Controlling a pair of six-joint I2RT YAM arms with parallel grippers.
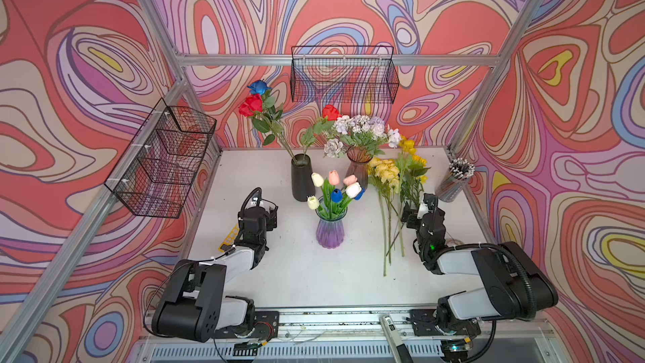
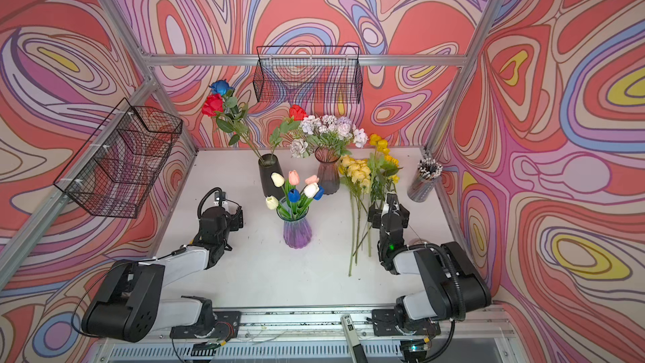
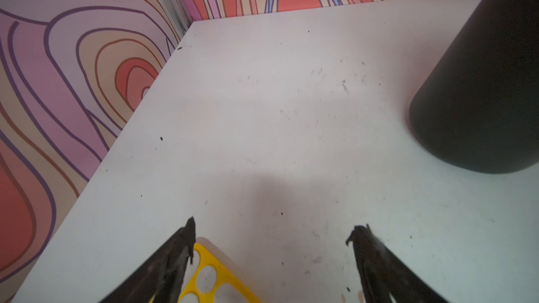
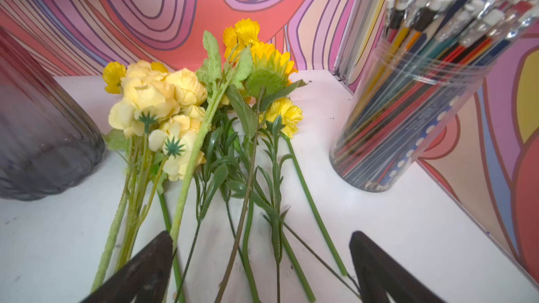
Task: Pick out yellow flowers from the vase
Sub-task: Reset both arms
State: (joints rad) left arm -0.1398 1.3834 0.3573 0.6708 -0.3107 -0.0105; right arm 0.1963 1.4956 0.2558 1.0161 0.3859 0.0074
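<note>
Several yellow flowers (image 1: 391,172) (image 2: 359,171) lie on the white table, right of centre, with their green stems pointing to the front. In the right wrist view their blooms (image 4: 163,103) lie ahead and the stems run between the jaws. My right gripper (image 4: 261,236) (image 1: 417,206) hovers open over those stems and grips none of them. The purple glass vase (image 1: 330,230) (image 2: 297,233) stands at the centre with white, pink, blue and pale cream tulips. My left gripper (image 3: 275,228) (image 1: 268,214) is open and empty over bare table, left of the vase.
A black vase (image 1: 303,178) (image 3: 478,83) with red and blue roses and a smoky glass vase (image 1: 357,169) (image 4: 38,129) of pale flowers stand behind. A pencil jar (image 1: 453,179) (image 4: 414,112) is at far right. A yellow stencil (image 3: 210,275) lies under the left gripper. Wire baskets (image 1: 343,75) hang on the walls.
</note>
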